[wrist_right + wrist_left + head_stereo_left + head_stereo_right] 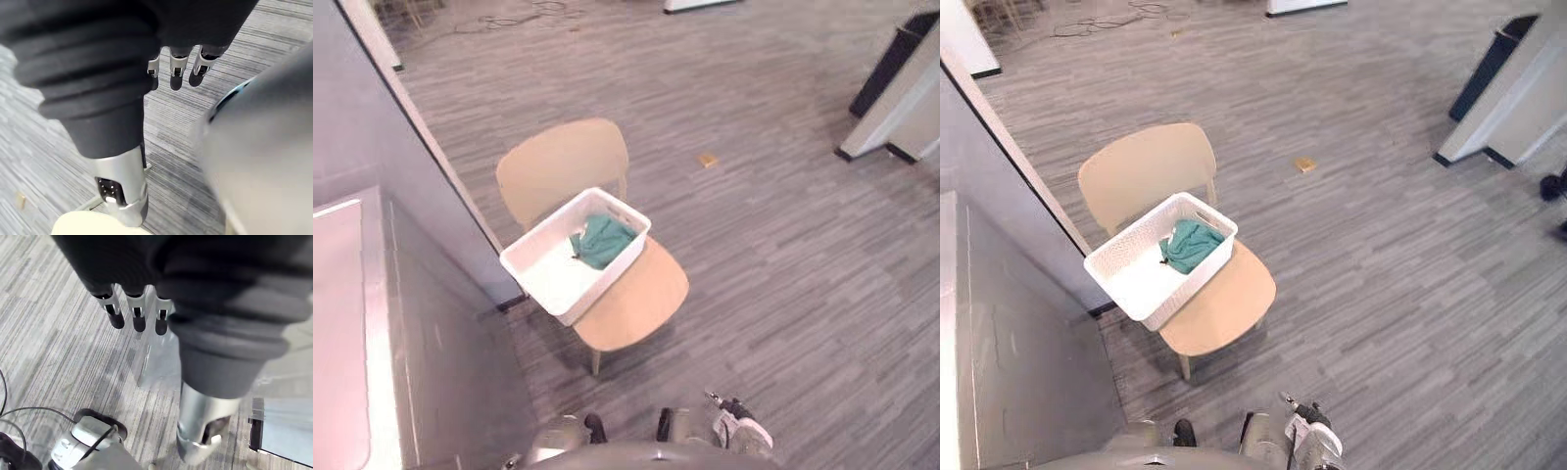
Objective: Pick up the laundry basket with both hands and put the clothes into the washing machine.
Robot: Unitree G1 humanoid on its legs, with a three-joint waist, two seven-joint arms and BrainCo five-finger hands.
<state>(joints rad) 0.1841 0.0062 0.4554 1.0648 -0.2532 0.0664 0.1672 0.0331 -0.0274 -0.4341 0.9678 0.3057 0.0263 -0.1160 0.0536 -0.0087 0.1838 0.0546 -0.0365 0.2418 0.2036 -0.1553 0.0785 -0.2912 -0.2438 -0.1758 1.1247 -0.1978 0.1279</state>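
**Both hands empty, basket waiting on the chair: how I'd go in for the grab**

The left hand (138,316) hangs over bare floor (58,333), fingers straight and relaxed, holding nothing. Same for the right hand (177,68): loose, nothing in it. Both look well apart from the chair (641,294), so to me the job right now is the approach, not the lift.

The white laundry basket (612,274) sits on the chair seat, lying crosswise just in front of the chair back. One short end sticks out past the seat edge. The green cloth (602,240) is bunched in the other end, the one fully over the seat.

Just beside the chair, on the overhanging side, there's a grey unit (440,343). I'm guessing that's the washing machine, but I can't see a door.

How I'd do it:
- Square up to the chair first, so each hand gets one short end.
- I think there's a handle slot in the end by the cloth; can't tell for the other end, so plan on curling the fingers under the rim there.
- The end by the grey unit looks cramped, so bring the left hand in carefully.
- Close both hands before lifting, then go straight up and level. With that overhang, a one-sided pull could tip the basket off the chair.
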